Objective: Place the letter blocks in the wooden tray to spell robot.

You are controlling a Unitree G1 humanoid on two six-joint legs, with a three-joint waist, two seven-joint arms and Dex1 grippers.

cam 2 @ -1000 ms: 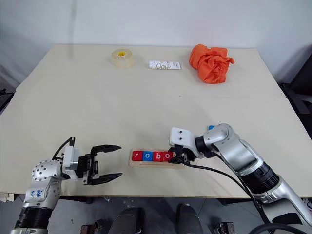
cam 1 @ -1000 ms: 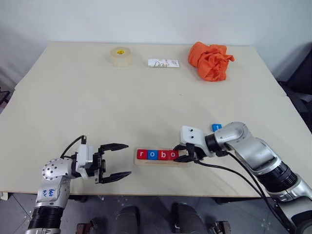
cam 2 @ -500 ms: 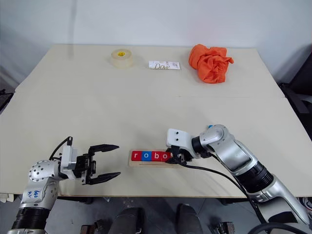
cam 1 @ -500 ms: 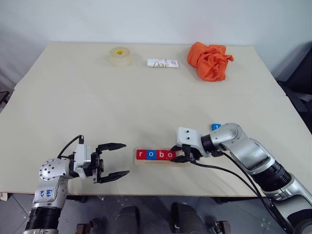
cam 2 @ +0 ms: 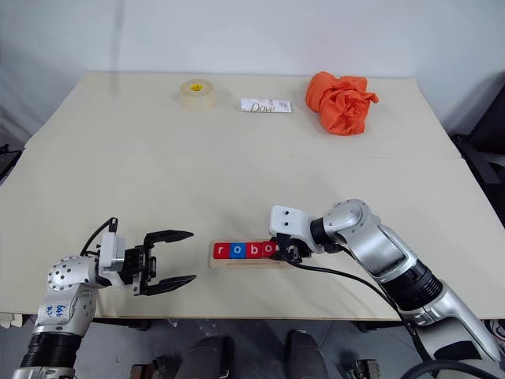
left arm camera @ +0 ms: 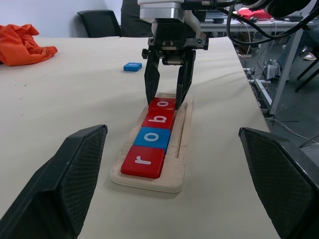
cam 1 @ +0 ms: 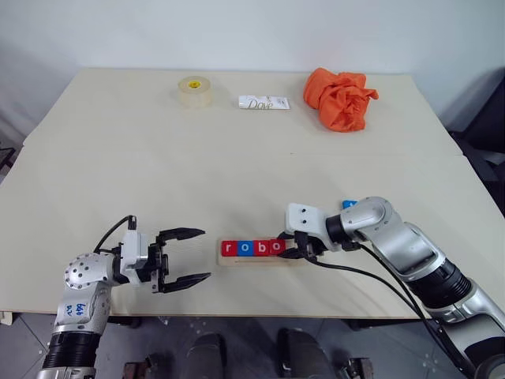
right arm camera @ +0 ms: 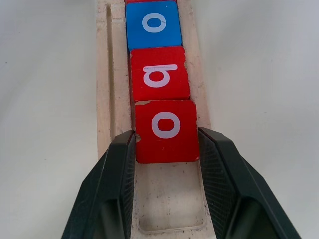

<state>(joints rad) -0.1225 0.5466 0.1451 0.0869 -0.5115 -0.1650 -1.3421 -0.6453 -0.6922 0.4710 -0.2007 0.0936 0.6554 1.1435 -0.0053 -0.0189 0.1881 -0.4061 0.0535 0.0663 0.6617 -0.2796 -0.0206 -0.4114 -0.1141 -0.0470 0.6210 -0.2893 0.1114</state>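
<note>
The wooden tray [left arm camera: 182,144] lies near the table's front edge. It holds a row of letter blocks: red r [cam 1: 229,249], blue o [cam 1: 245,249], red b [cam 1: 260,248] and a red o [right arm camera: 165,124]. My right gripper [cam 1: 289,251] is shut on that red o, one finger on each side, with the block resting in the tray next to the b. A blue block [cam 1: 349,204] lies flat on the table behind my right arm, its letter unreadable. My left gripper [cam 1: 203,253] hangs open to the left of the tray, holding nothing.
A roll of tape [cam 1: 195,90], a white Dove packet [cam 1: 264,103] and a crumpled orange cloth [cam 1: 341,96] sit along the far edge of the table. The tray's right end past the red o is bare wood [right arm camera: 169,199].
</note>
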